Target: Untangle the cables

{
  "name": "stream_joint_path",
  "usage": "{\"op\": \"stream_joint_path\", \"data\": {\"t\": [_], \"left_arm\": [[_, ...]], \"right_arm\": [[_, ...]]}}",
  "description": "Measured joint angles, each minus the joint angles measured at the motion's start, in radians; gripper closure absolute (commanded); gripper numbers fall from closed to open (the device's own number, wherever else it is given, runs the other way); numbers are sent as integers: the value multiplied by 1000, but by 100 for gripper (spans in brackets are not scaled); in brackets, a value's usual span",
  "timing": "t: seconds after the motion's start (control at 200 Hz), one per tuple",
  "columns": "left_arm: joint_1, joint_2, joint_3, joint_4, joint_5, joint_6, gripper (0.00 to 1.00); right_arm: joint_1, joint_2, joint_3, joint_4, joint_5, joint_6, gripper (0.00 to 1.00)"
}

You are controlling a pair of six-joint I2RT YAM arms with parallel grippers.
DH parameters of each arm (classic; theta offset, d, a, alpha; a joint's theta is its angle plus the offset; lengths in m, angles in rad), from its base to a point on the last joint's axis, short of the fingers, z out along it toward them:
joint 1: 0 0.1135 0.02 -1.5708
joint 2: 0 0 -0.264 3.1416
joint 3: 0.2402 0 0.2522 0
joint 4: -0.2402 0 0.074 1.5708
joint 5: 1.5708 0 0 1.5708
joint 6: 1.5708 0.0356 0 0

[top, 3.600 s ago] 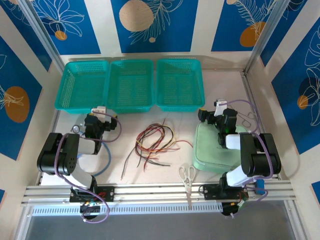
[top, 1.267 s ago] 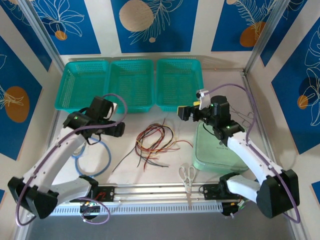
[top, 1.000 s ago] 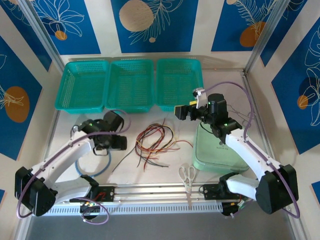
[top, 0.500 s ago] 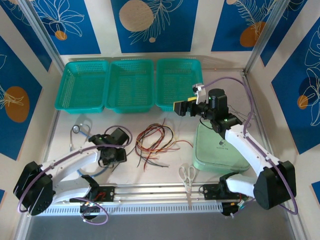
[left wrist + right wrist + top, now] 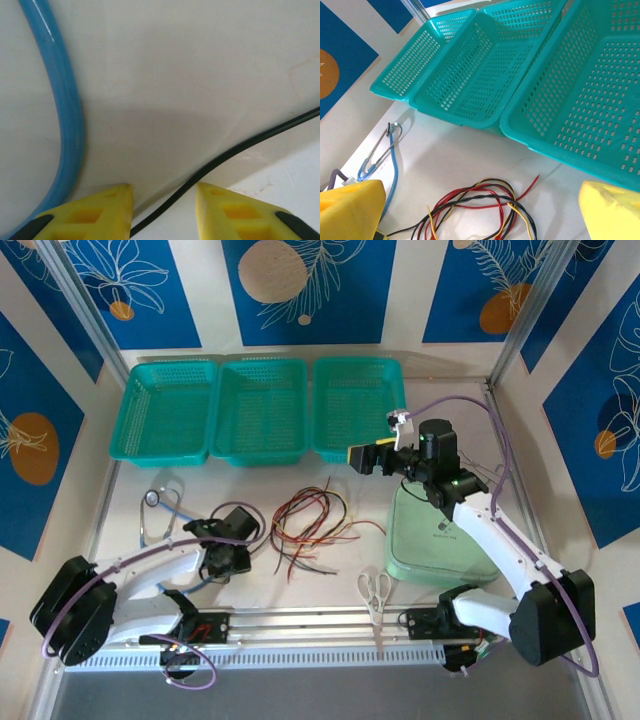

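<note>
Mostly pale tabletop (image 5: 365,495), cables (image 5: 305,525) mid-surface; blue leaf-print walls (image 5: 310,290); teal baskets (image 5: 258,458).

Red, yellow and black cables (image 5: 308,522) lie loosely tangled together.

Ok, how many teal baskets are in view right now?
3, side by side at the back: left basket, middle basket, right basket. None seems hidden.

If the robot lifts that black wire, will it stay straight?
Probably not. The black wire curves loosely on the table, so it likely droops. It looks thin, so probably light. It seems to lead into the tangled bunch, so others may follow.
</note>
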Motion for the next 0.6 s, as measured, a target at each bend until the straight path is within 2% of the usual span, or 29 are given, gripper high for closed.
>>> {"op": "stream_joint_path", "data": {"t": [0.13, 0.23, 0.315, 0.5, 0.6], "left_arm": [[-9, 21, 5, -5, -8, 8, 83], [-43, 45, 17, 6, -24, 8, 90], [-68, 58, 26, 7, -42, 7, 100], [-85, 69, 48, -12, -59, 24, 100], [-91, 67, 73, -17, -29, 55, 100]], "right_arm": [[7, -9, 0, -10, 5, 4, 1], [16, -15, -2, -22, 10, 11, 1], [31, -26, -6, -34, 17, 18, 1], [58, -58, -25, -55, 38, 22, 1], [74, -66, -32, -56, 55, 26, 1]]}}
